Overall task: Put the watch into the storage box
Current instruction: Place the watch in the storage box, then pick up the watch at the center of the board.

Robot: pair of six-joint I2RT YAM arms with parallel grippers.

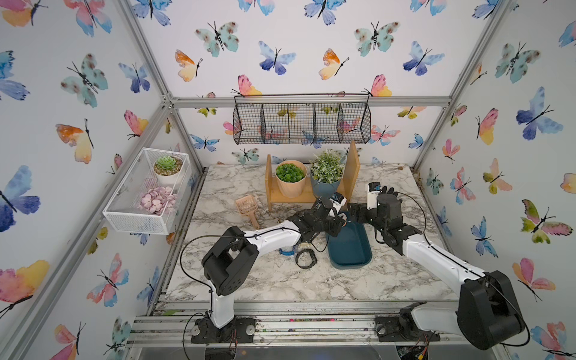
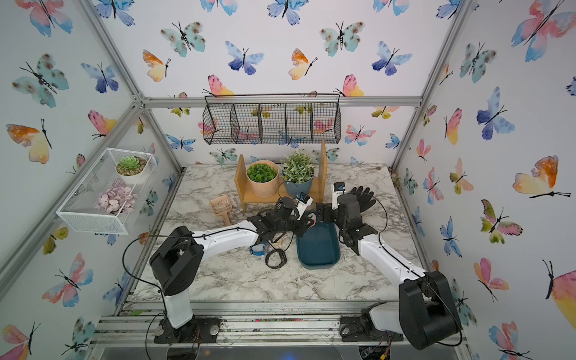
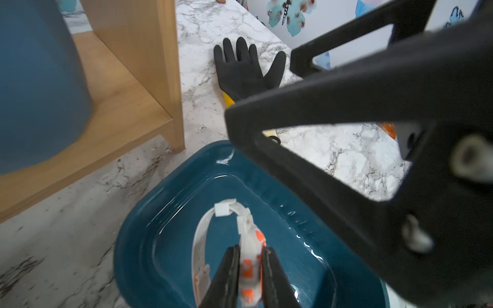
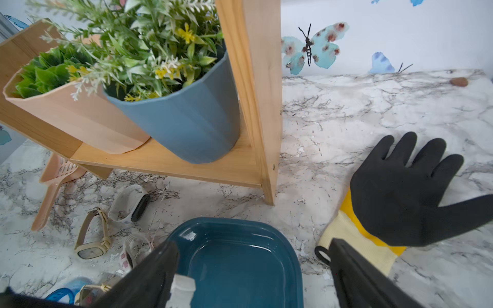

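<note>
Watch (image 3: 248, 229), white with orange marks, is pinched in your left gripper (image 3: 250, 250): the two fingers are closed on its case from both sides, and the strap loops out past the fingertips. The left wrist view shows it over the inside of the box (image 3: 149, 240), near one end. You cannot tell from these views whether the strap touches the floor of the box.

In both top views the box (image 1: 349, 249) (image 2: 318, 249) lies lengthwise on the table (image 1: 280, 280), its near end bare and its far end covered by your two arms, which meet above it.

Your right gripper (image 4: 253, 245) hangs over the far end of the box with its fingers spread wide and nothing between them. In the left wrist view it fills the frame just beside the held watch.

Outward from there, a black watch (image 1: 306, 258) lies on the marble just left of the box, with a blue watch (image 1: 286, 252) beside it, partly under your left arm. The right wrist view shows a beige watch (image 4: 92, 234) and a white band (image 4: 130, 204) with a dark face, near the foot of the shelf (image 4: 250, 106). The shelf carries a blue pot (image 4: 186, 120) and a peach pot (image 4: 80, 120), both with greenery. A peach scoop (image 1: 247, 207) lies left of the shelf, and a black glove (image 4: 408, 192) with a yellow cuff lies flat, palm up, right of the box's far end
</note>
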